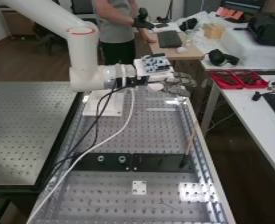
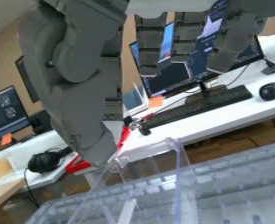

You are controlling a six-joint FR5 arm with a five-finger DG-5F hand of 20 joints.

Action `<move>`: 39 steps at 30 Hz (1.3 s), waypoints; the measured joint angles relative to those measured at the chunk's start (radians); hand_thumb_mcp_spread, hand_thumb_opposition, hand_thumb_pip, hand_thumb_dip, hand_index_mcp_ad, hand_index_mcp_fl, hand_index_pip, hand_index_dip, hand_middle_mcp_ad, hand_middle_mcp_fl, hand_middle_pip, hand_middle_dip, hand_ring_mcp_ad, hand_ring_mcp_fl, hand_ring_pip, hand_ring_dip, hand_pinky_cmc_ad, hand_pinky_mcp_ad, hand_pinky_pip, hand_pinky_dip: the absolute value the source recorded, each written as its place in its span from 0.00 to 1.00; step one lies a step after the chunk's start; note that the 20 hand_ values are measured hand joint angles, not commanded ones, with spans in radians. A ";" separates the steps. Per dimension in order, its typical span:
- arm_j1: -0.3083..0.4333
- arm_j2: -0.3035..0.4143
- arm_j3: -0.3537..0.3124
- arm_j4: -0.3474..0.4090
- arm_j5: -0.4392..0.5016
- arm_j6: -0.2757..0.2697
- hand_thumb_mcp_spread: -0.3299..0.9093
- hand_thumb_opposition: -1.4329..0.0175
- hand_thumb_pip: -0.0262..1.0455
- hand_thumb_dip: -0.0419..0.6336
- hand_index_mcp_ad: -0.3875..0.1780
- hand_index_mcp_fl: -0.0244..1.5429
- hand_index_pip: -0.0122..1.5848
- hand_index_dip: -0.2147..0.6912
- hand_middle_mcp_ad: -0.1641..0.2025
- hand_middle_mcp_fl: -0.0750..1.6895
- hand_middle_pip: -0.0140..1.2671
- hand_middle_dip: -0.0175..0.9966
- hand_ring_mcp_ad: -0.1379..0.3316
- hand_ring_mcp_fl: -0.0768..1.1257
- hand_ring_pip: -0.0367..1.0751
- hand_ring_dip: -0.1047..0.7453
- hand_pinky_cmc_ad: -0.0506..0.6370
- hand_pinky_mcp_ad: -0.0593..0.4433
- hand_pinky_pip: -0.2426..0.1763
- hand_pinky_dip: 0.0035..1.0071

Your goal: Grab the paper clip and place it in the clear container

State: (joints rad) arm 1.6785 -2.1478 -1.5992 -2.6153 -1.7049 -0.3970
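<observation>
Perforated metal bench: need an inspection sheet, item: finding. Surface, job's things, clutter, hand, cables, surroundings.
Surface: perforated metal bench, black plate fixed across it.
Job's things: clear plastic container at the bench; contents unclear.
Clutter: thin wooden stick with dark tip, leaning near the right rail; small white plate nearer the camera.
Robot hand: over the bench's far end.
Cables: white cable and black cables run from the arm down over the bench's left side.
Surroundings: white table alongside with red trays, black keyboard, monitors.
</observation>
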 joint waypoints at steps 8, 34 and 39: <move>0.018 -0.041 0.026 -0.068 0.038 -0.043 0.69 0.31 0.55 0.49 0.36 0.44 0.84 0.38 0.61 0.12 0.12 0.17 0.54 0.06 0.12 0.22 0.53 0.64 0.52 0.19; -0.002 0.015 0.005 -0.091 0.047 0.022 0.58 0.44 0.63 0.50 0.40 0.03 0.60 0.28 0.60 0.04 0.11 0.17 0.54 0.06 0.11 0.22 0.53 0.64 0.43 0.30; -0.015 0.108 -0.037 -0.066 0.054 0.014 0.56 0.44 0.63 0.48 0.40 0.03 0.52 0.27 0.60 0.04 0.11 0.17 0.54 0.06 0.11 0.22 0.53 0.64 0.40 0.32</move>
State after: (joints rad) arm 1.6636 -2.0397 -1.6361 -2.6812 -1.6506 -0.3832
